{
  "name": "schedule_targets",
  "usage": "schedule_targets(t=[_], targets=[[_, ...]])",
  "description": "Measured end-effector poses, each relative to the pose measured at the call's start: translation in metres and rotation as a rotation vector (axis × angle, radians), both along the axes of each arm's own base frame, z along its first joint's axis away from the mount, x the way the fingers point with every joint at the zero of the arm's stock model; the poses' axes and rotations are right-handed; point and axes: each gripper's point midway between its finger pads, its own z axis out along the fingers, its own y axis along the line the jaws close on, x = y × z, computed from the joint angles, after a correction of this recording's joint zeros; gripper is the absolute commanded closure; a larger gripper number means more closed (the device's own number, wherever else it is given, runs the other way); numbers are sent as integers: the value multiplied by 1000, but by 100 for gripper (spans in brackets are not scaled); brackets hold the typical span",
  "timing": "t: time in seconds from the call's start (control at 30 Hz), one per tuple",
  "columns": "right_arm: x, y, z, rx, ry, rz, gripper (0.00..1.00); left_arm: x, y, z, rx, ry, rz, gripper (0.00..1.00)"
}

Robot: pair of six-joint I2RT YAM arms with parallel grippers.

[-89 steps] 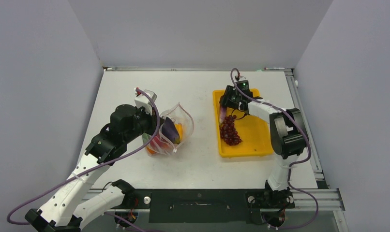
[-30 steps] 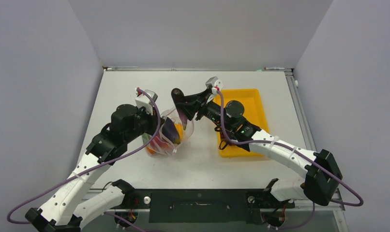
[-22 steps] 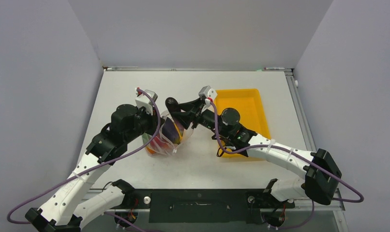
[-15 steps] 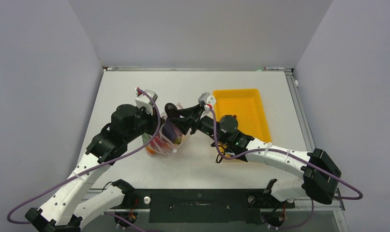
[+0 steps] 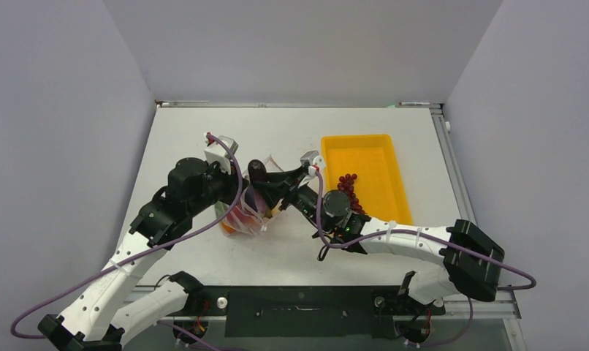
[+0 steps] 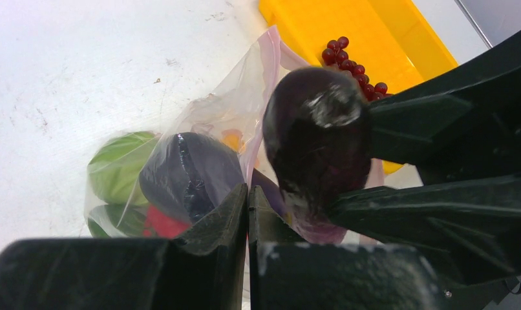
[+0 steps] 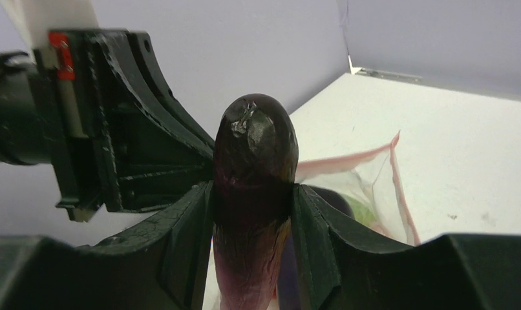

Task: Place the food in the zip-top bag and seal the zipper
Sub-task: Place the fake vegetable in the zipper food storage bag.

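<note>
Dark purple, glossy eggplant [image 7: 255, 181] sits clamped in the right hand [image 7: 251, 197] just above the clear zip-top bag [image 6: 212, 116]; the left hand [image 6: 248, 197] pinches its rim shut-jawed. Inside lie purple, green and red pieces [image 6: 187, 174]. Grapes [image 5: 348, 191] rest in the yellow tray [image 5: 379, 146].

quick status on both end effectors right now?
left end effector: closed, pinching the rim of the zip-top bag.
right end effector: closed on a dark purple toy vegetable, held over the bag's mouth.

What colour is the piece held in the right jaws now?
The held piece is dark purple, paler violet lower down; right wrist view shows it best.
</note>
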Motion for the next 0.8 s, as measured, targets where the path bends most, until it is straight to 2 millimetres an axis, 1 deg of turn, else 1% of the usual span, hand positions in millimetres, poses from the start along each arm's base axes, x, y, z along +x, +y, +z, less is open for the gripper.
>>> schedule_targets(t=[0.17, 0.23, 0.47, 0.57, 0.8], targets=[[-2, 3, -29, -32, 50, -26, 91, 0, 0, 0, 0, 0, 1, 100], [-3, 4, -35, -31, 60, -33, 89, 0, 0, 0, 1, 0, 2, 100], [-4, 6, -37, -5, 76, -46, 82, 0, 1, 0, 3, 0, 6, 100], [-4, 7, -37, -1, 79, -47, 76, 1, 1, 0, 4, -1, 8, 100], [-4, 9, -41, -5, 84, -47, 55, 1, 3, -2, 9, 3, 15, 100]])
